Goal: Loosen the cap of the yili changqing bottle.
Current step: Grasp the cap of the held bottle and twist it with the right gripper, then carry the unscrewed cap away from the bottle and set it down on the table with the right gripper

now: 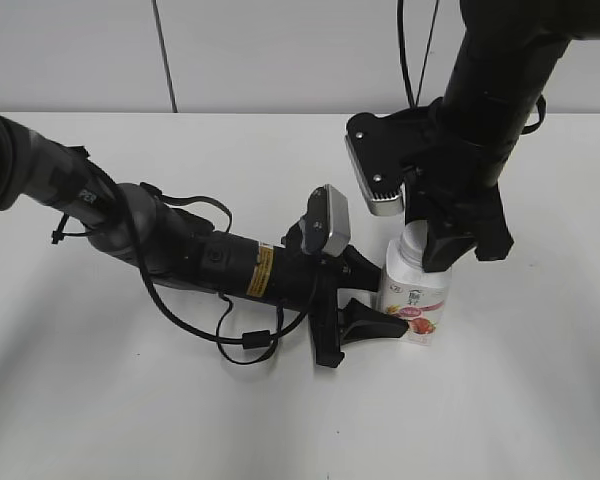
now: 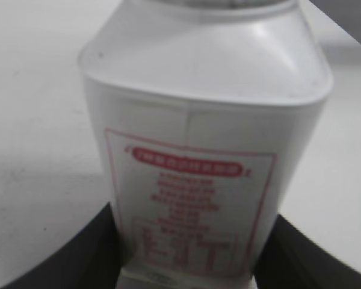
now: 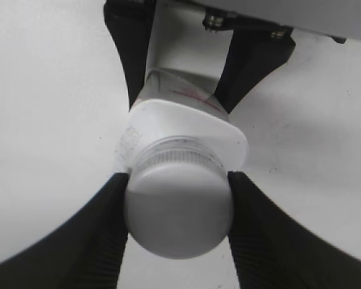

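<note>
1. Right hand (image 3: pixel 179 208) comes down from above, its two dark fingers (image 3: pixel 105 226) pressed flat against opposite sides of the cap (image 3: pixel 179 211). Clamped on it, no gap showing on either side in the right wrist view.
2. Left hand (image 1: pixel 372 297) reaches in low from the side, and its fingers bracket the lower body of the yili changqing bottle (image 1: pixel 415 295). In the left wrist view the dark finger edges sit tight against both lower corners of the label panel, so I read it as gripping the body.
3. The bottle stands upright on the white tabletop (image 1: pixel 500 400), right of centre, fruit label facing the exterior camera, with both hands meeting on it.
4. Handling call: small, thin-walled white plastic, likely light, and the squarish body looks liable to give under a hard squeeze. The flat sides offer the left hand a good anti-rotation hold.
5. The cap's smooth, flat top gives no purchase; the ribbed band just beneath it does. The right fingers sit around the cap's side, which looks like the proper place to twist from.
6. Main risk, to my eye: the bottle spinning with the cap if the lower grip slips.
</note>
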{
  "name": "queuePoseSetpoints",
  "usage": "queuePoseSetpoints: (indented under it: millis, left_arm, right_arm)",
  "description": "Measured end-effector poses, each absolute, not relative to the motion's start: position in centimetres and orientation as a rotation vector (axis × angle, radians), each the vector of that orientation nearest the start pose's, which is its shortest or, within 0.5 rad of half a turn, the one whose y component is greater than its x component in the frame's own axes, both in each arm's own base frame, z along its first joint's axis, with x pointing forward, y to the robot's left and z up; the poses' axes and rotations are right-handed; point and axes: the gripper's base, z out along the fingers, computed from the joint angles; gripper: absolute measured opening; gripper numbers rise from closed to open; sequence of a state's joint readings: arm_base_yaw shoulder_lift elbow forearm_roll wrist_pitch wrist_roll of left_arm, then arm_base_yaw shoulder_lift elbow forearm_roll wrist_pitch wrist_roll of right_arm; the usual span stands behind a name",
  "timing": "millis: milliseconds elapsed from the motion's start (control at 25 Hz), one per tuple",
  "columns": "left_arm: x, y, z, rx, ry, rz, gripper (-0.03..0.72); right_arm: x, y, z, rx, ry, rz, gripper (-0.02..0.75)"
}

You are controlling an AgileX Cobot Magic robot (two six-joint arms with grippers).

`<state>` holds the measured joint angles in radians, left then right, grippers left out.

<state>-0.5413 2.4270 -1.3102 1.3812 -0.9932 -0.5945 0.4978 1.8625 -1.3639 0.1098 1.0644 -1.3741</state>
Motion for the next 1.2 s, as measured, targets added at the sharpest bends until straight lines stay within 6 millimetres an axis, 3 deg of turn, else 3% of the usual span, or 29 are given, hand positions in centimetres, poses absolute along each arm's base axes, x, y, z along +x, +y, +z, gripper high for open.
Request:
queuePoseSetpoints:
  millis: [240,680,880,1200]
  left_arm:
    - [32.5,-28.3,4.0,1.551,1.463,-1.045,0.387]
    - [32.5,-28.3,4.0,1.55,1.463,-1.045,0.387]
    - [32.5,-28.3,4.0,1.55,1.463,-1.045,0.387]
    - [32.5,-28.3,4.0,1.549,1.463,-1.045,0.387]
  right_arm:
    - [31.7,18.2,21.4,-2.387,1.829,0.069,0.389]
    - [30.6,17.7,24.1,-2.343,1.823,0.063,0.389]
    - [30.2,17.4,25.5,-2.027,2.127,0.072,0.389]
    - [30.1,16.4,26.0,-1.251,2.708,0.015,0.389]
